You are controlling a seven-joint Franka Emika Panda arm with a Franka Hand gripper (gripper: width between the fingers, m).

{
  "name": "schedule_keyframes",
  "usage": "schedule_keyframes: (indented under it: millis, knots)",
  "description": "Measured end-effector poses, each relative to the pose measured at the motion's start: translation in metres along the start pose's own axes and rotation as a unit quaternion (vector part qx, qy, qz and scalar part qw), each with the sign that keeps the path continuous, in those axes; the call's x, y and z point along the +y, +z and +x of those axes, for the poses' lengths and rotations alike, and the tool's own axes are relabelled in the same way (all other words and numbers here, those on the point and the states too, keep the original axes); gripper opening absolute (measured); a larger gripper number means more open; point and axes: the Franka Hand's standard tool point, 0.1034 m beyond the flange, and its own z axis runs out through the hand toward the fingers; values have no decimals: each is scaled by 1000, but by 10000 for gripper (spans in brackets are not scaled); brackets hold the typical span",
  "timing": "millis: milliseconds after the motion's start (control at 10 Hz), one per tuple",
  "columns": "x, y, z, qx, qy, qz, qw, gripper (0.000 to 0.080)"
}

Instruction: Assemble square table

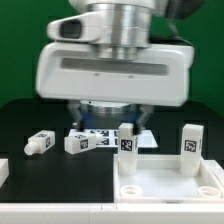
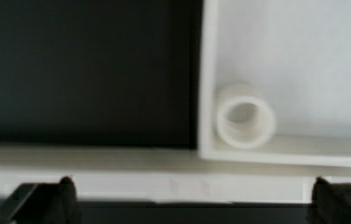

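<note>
The white square tabletop (image 1: 170, 186) lies at the front of the exterior view's right, with two white tagged legs standing upright on it, one (image 1: 127, 140) and another (image 1: 191, 143). Two more tagged legs lie loose on the black table, one (image 1: 38, 143) and another (image 1: 78, 142). The arm's big white hand (image 1: 110, 65) hangs over the middle and its fingers show below it. In the wrist view the gripper (image 2: 193, 204) is open and empty. Its dark fingertips (image 2: 47, 200) stand wide apart near the tabletop (image 2: 305, 60), whose round corner hole (image 2: 245, 118) shows.
The marker board (image 1: 106, 133) lies flat behind the loose legs. A white L-shaped piece (image 1: 3, 176) sits at the front of the exterior view's left. In the wrist view a white strip (image 2: 136, 165) runs between the fingertips and the black table surface (image 2: 83, 70).
</note>
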Motion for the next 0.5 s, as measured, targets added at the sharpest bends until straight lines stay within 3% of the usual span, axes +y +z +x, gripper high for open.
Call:
schedule_keyframes:
  millis: [200, 500]
  knots:
    - [42, 1, -17, -17, 105, 19, 994, 649]
    - [42, 1, -16, -16, 141, 20, 990, 649]
